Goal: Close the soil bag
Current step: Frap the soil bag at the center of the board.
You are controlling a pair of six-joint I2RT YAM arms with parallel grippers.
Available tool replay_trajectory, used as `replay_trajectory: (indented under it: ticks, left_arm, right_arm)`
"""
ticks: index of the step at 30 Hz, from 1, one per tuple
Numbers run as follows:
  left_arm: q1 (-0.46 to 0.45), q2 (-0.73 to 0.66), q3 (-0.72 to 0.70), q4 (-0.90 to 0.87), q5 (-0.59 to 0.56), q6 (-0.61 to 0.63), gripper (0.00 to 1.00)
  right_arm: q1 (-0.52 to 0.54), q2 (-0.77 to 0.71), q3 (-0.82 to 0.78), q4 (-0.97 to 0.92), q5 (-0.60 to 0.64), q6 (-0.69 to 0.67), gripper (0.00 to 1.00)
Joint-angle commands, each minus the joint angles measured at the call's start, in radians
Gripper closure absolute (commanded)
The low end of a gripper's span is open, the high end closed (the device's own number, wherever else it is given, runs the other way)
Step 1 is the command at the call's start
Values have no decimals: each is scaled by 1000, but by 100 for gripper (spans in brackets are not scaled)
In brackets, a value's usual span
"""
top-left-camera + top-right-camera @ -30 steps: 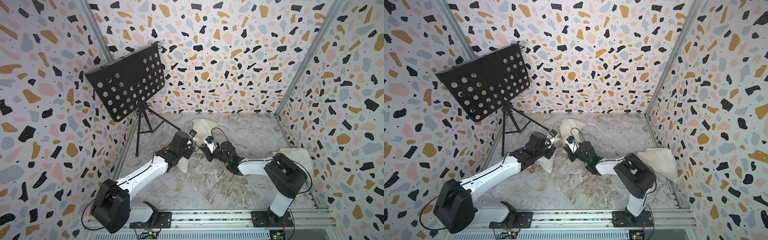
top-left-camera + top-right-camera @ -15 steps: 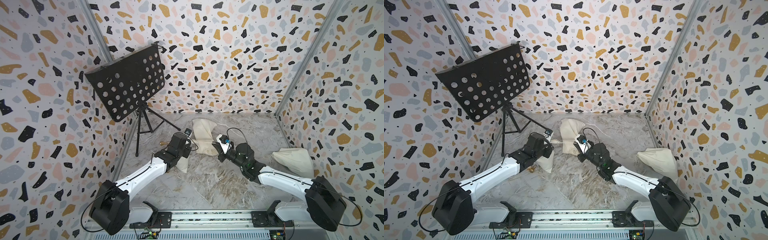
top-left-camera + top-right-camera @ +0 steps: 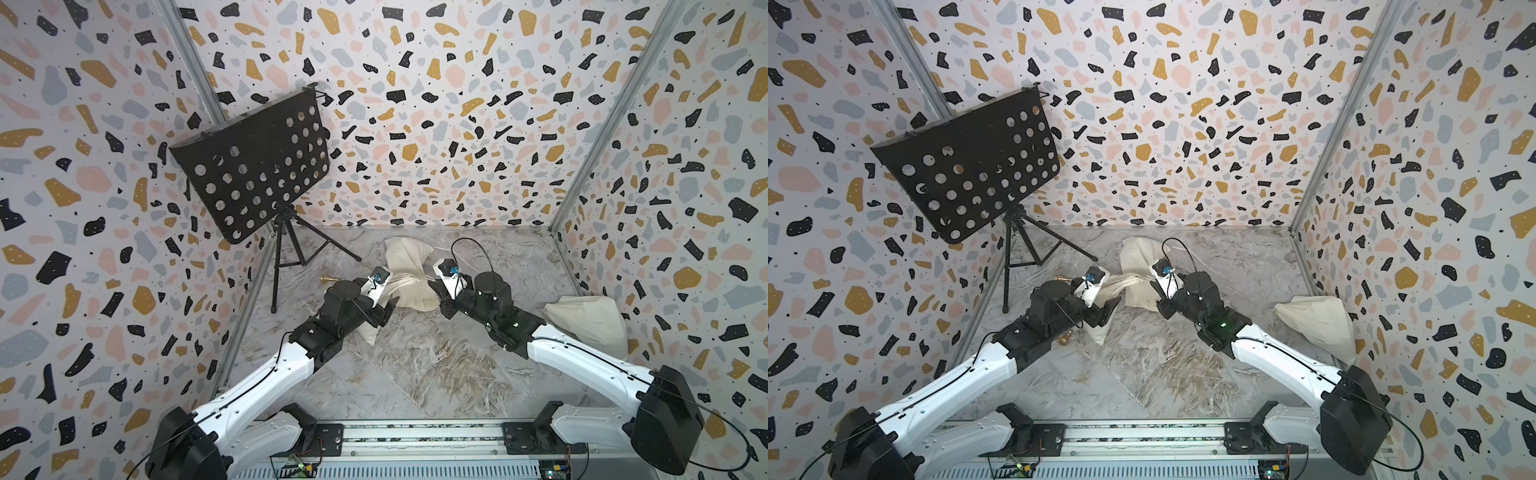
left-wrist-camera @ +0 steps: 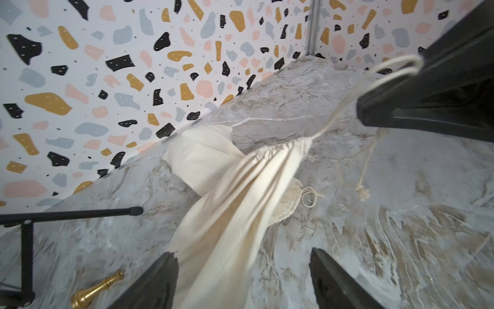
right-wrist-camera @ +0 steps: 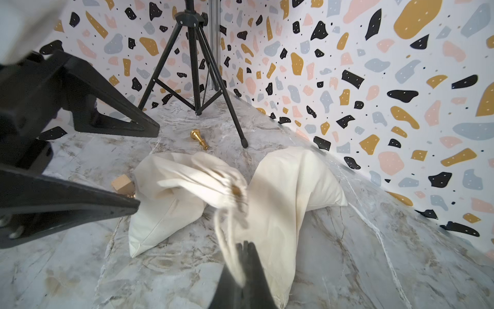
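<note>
The soil bag (image 3: 405,286) is a cream cloth sack lying on the marble floor between my two grippers. Its neck (image 4: 291,149) is bunched tight, and a pale drawstring (image 4: 344,104) runs taut from it. My right gripper (image 5: 244,244) is shut on that drawstring and shows in both top views (image 3: 440,303) (image 3: 1160,307). My left gripper (image 4: 242,254) is open, and the bag's stretched cloth (image 4: 227,227) runs between its fingers, close against one of them. In a top view the left gripper (image 3: 386,309) stands over the bag's near end.
A second cream bag (image 3: 403,251) lies just behind and a third (image 3: 586,320) by the right wall. A black perforated music stand (image 3: 249,166) on a tripod stands at the back left. A brass piece (image 4: 96,290) and a wooden block (image 5: 123,183) lie near the left gripper.
My left gripper has gone from shut to open, letting go of the bag. My right gripper, now shut on the drawstring, has drawn away to the right and the gap between the grippers has widened.
</note>
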Motion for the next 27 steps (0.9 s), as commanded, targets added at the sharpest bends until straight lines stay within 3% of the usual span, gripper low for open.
replay_trajectory:
  ticks: [1, 13, 27]
  left_arm:
    - [-26, 21, 46, 45, 101, 79, 18]
    - [-67, 211, 259, -14, 269, 271, 30]
    - [-67, 284, 317, 40, 340, 296, 54]
  right_arm:
    - [-4, -21, 46, -69, -10, 4, 100]
    - [-4, -105, 119, -233, -18, -19, 100]
    - [-4, -117, 184, -327, -109, -10, 100]
